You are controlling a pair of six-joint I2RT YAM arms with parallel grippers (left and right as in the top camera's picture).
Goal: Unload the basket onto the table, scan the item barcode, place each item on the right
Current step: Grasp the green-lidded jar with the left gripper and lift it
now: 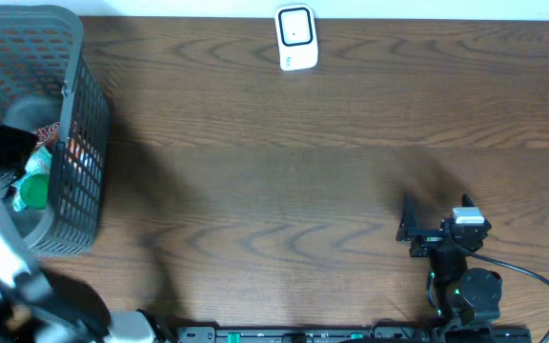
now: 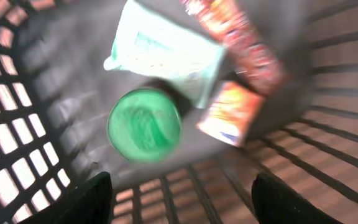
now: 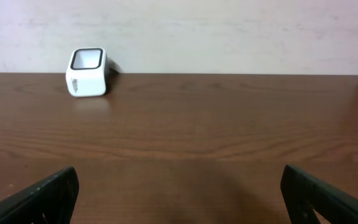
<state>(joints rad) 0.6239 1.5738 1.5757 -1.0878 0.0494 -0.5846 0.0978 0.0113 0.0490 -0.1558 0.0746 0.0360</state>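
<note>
While left pincer (image 2: pixel 182 202) and right pincer (image 3: pixel 179 199) gape, a lattice basket (image 1: pixel 79 171) holds flat packets (image 2: pixel 166 56).

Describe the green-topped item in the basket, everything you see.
The green item is round, seen top-down: a plastic-looking green lid over a dark body, apparently upright on the basket floor near the mesh wall. A mint pouch seems to touch its upper edge. The left claw hangs open above it, not touching. Blur hides any label.

Soft even light; basket (image 2: pixel 48 106) interior badly motion-blurred, perhaps overexposed; table (image 3: pixel 179 137) views sharp.
</note>
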